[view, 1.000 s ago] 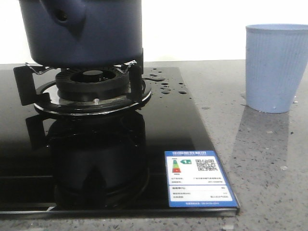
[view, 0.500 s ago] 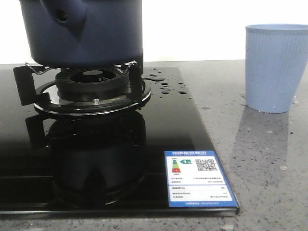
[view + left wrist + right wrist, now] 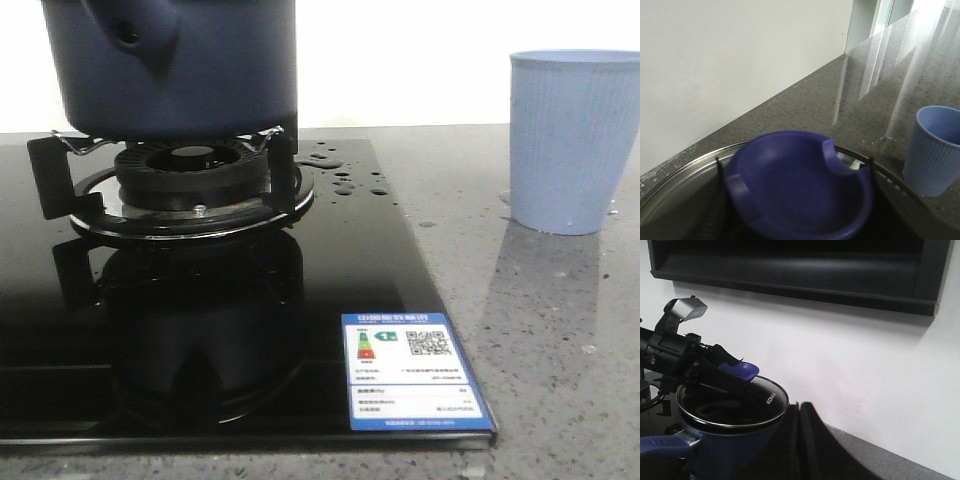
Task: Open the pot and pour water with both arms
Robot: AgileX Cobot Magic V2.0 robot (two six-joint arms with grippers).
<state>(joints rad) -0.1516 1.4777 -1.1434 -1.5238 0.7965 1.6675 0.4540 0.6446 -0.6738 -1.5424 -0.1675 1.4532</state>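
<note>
The dark navy pot (image 3: pixel 180 70) stands on the burner grate (image 3: pixel 190 185) at the back left, its stubby holed handle (image 3: pixel 127 33) facing me. Its glass lid (image 3: pixel 767 399) with a metal rim covers the mouth. My left gripper (image 3: pixel 715 369) is shut on the lid's blue knob (image 3: pixel 795 190), which fills the left wrist view. My right gripper (image 3: pixel 801 440) is well away from the pot's wall (image 3: pixel 730 450), fingers pressed together with nothing visible between them. Water shows as glossy drops (image 3: pixel 345 178) on the black glass to the right of the burner.
A light blue ribbed cup (image 3: pixel 572 140) stands upright on the grey speckled counter (image 3: pixel 540 320) to the right of the black glass cooktop (image 3: pixel 330 270). An energy label (image 3: pixel 412 385) sits on the cooktop's front right corner. A white wall runs behind.
The pot has stayed in the same place on the grate. The cup and the drops have stayed put.
</note>
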